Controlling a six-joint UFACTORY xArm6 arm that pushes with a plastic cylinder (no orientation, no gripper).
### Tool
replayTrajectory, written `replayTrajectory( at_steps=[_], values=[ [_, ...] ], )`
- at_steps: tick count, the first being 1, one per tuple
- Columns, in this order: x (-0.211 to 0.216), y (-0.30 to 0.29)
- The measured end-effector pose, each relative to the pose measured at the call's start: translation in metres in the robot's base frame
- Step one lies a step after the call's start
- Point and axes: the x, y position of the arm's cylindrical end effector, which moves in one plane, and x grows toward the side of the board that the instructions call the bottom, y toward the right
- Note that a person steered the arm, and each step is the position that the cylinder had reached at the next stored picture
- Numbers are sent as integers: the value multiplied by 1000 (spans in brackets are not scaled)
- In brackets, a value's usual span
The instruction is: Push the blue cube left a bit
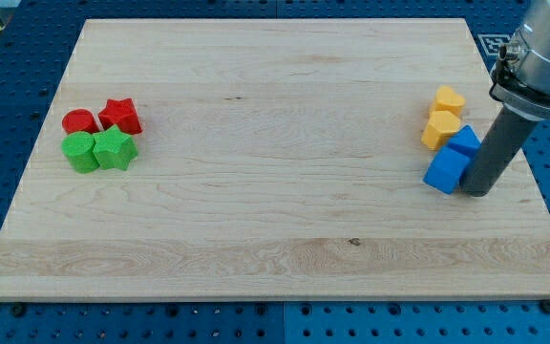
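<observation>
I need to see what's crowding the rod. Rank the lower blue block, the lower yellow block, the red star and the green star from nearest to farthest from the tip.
From my tip:
1. Lower blue block, directly on its left, seemingly touching.
2. Lower yellow block, just above the blues, right side.
3. Green star, far left.
4. Red star, far left, directly above the green star; nearly tied with it.

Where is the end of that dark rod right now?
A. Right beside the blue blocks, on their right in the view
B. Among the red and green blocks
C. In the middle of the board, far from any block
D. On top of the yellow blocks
A: my tip sits against the right side of the blue cube, near the view's right edge.
</observation>
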Motion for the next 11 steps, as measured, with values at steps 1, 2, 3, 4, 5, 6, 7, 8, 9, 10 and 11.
replayTrajectory(
  at_steps=[1,2,3,4,5,6,7,8,9,10,11],
  values=[
    [6,1],
    [11,5],
    [6,18],
    [-13,13],
    [-26,1],
    [-28,-13],
    [-23,-26],
    [-16,-39],
    [-8,-51],
    [1,-62],
    [1,-56]
  ],
)
